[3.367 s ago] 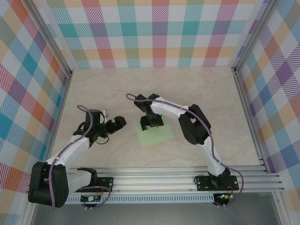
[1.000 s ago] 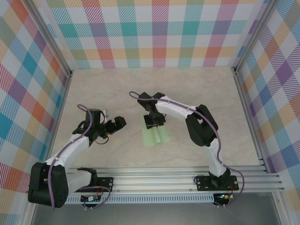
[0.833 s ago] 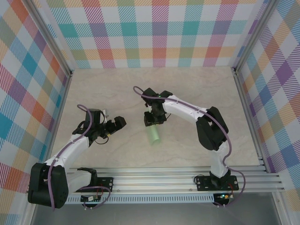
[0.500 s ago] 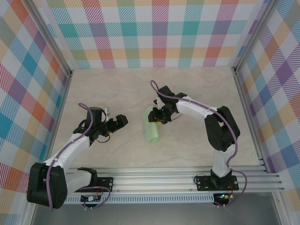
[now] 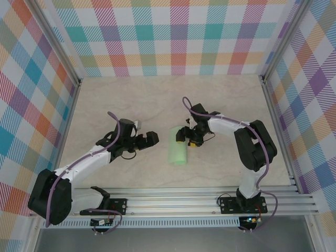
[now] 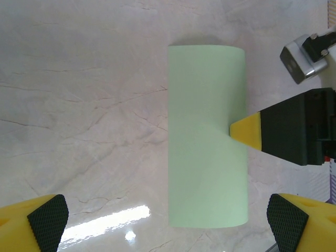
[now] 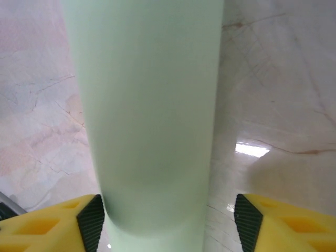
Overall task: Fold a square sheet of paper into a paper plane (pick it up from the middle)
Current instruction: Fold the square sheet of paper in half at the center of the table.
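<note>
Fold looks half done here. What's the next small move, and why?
Probably lower the left gripper onto the square sheet of paper to press it flat. The sheet is doubled over but bowed, with no sharp crease. The right gripper sits at its edge with fingers apart, and the left hovers open beside it.

One square sheet of paper (image 5: 178,153), one left claw (image 5: 151,139), one right claw (image 5: 186,138), one table (image 5: 110,100).
</note>
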Robot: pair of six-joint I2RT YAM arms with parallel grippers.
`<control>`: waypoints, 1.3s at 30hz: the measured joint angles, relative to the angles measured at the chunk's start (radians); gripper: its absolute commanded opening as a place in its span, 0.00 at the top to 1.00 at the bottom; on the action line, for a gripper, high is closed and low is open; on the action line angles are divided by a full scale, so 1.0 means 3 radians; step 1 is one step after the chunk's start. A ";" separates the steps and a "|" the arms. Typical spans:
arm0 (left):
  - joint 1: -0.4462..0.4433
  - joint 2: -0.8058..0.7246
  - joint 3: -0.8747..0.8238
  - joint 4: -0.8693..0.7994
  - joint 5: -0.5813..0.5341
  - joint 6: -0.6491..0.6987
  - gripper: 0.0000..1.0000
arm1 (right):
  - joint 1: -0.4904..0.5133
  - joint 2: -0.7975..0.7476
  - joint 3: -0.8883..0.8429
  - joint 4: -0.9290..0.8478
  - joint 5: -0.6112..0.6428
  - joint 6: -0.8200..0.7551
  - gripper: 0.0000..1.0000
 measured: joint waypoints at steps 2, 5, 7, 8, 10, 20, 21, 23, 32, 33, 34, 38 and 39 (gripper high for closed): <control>-0.0072 0.0043 0.0031 0.0024 -0.0056 -0.0019 0.00 | -0.0011 -0.0047 0.0000 -0.0043 0.0095 -0.0033 0.27; -0.0150 0.0120 0.0094 0.0056 -0.0137 -0.0038 0.01 | -0.0033 -0.0093 -0.0001 -0.0128 0.0262 -0.0092 0.27; -0.0193 0.0174 0.0137 0.0069 -0.0173 -0.0050 0.03 | -0.0045 -0.0106 -0.0006 -0.0175 0.0355 -0.0123 0.27; -0.0217 0.0206 0.0160 0.0070 -0.0191 -0.0061 0.04 | -0.0045 -0.0106 -0.0006 -0.0205 0.0406 -0.0149 0.27; -0.0259 0.0266 0.0203 0.0071 -0.0226 -0.0079 0.06 | -0.0045 -0.0106 -0.0013 -0.0247 0.0492 -0.0178 0.28; -0.0337 0.0388 0.0271 0.0071 -0.0340 -0.0094 0.07 | -0.0047 -0.0144 -0.0047 -0.0251 0.0385 -0.0202 0.20; -0.0337 0.0390 0.0271 0.0071 -0.0350 -0.0094 0.07 | -0.0047 -0.0168 -0.0050 -0.0247 0.0348 -0.0201 0.18; -0.0338 0.0394 0.0271 0.0070 -0.0355 -0.0094 0.07 | -0.0046 -0.0209 -0.0050 -0.0230 0.0290 -0.0203 0.17; -0.0340 0.0406 0.0292 0.0070 -0.0381 -0.0095 0.06 | 0.0075 -0.0244 -0.0050 -0.0200 0.0179 -0.0205 0.16; -0.0340 0.0406 0.0292 0.0069 -0.0381 -0.0095 0.06 | 0.0094 -0.0244 -0.0050 -0.0201 0.0182 -0.0205 0.17; -0.0340 0.0406 0.0294 0.0069 -0.0387 -0.0095 0.06 | 0.0103 -0.0243 -0.0048 -0.0202 0.0191 -0.0206 0.18; -0.0340 0.0407 0.0296 0.0067 -0.0388 -0.0094 0.06 | 0.0132 -0.0197 -0.0003 -0.0267 0.0343 -0.0206 0.20; -0.0340 0.0407 0.0296 0.0066 -0.0388 -0.0094 0.06 | 0.0132 -0.0174 0.0015 -0.0291 0.0409 -0.0206 0.20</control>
